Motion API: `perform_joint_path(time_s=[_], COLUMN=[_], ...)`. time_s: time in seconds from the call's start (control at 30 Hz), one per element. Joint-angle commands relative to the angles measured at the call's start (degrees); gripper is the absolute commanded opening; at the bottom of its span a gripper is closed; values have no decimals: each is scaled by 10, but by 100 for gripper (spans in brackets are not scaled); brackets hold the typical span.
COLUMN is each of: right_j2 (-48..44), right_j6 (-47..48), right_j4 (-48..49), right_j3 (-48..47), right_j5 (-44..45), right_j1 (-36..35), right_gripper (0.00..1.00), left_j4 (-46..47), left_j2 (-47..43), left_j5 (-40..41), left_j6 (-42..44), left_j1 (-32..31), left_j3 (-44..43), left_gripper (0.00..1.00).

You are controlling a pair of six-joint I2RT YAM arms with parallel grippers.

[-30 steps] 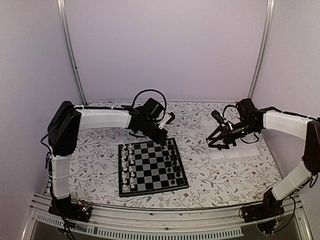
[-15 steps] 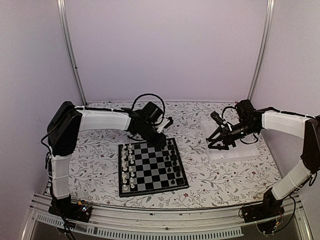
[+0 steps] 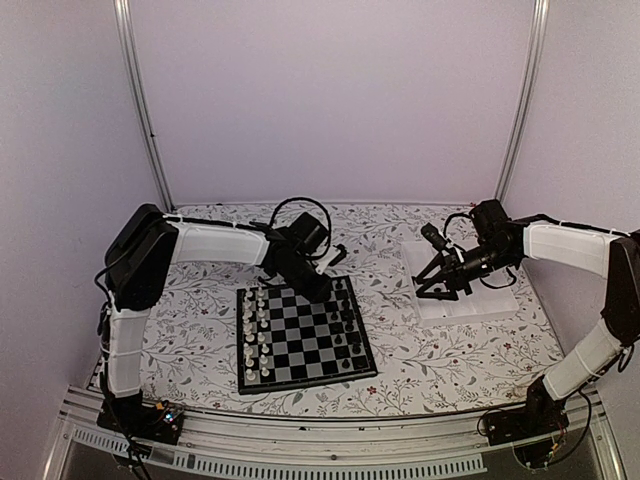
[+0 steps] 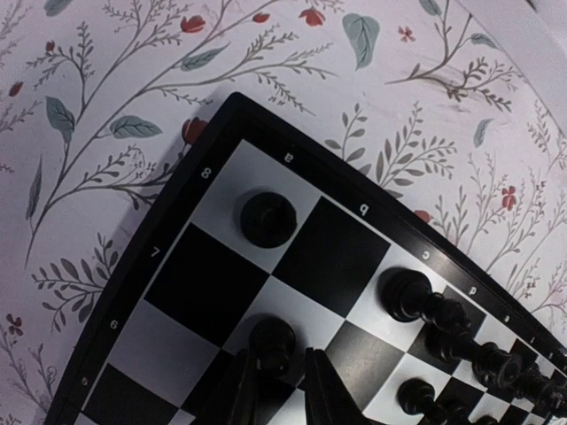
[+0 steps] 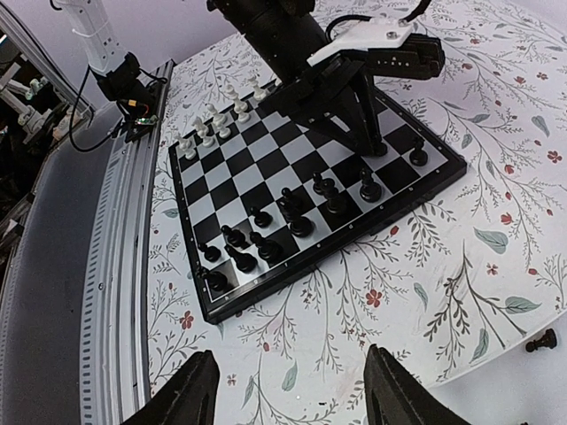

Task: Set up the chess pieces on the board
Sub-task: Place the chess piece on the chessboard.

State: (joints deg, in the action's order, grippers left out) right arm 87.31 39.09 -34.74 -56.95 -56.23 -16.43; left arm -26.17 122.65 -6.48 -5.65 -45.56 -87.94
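The board (image 3: 306, 386) lies at the table's middle. Several black chess pieces (image 3: 349, 322) stand along its right side, and they also show in the right wrist view (image 5: 266, 243). My left gripper (image 3: 312, 283) is over the board's far corner, closing on a black pawn (image 4: 273, 343) standing on a white square. A black rook (image 4: 267, 218) stands on the corner square beside it. My right gripper (image 3: 433, 288) hangs open and empty over the white tray (image 3: 487, 303), its fingers (image 5: 197, 391) wide apart. One loose black piece (image 5: 540, 339) lies at the tray's edge.
White chessmen (image 3: 255, 330) stand in two columns on the board's left side. The floral tablecloth (image 3: 440, 350) covers the table. A metal rail (image 3: 320, 440) runs along the near edge. Frame posts (image 3: 140, 100) stand at the back corners.
My left gripper has shifted slightly left and down onto the board's far corner. The right gripper has barely moved over the tray.
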Motion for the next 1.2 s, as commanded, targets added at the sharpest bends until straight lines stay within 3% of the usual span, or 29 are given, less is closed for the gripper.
perform_joint_path(time_s=[0.0,0.23,0.7,0.77,0.87,0.93,1.17], right_j2=[6,12,15,15,18,21,21], right_j6=[10,12,15,15,18,18,21], right_j4=[-9,-12,-17,-18,-19,-22,-26], right_j3=[-7,-9,-10,-10,-12,-15,-14], right_j5=[-12,-13,-17,-18,-22,-24,-24], right_j1=[2,2,3,2,2,2,2], right_gripper=[59,59,59,59,59,59,59], left_j4=[-10,1,-8,-7,12,23,16], left_j2=[8,20,54,47,37,37,64], left_j5=[-4,19,34,28,20,28,28], left_j6=[0,5,1,-1,-3,0,4], left_j1=[9,11,18,18,17,17,18], left_j3=[-18,-32,-67,-63,-61,-63,-88], left_gripper=[18,11,10,12,25,29,27])
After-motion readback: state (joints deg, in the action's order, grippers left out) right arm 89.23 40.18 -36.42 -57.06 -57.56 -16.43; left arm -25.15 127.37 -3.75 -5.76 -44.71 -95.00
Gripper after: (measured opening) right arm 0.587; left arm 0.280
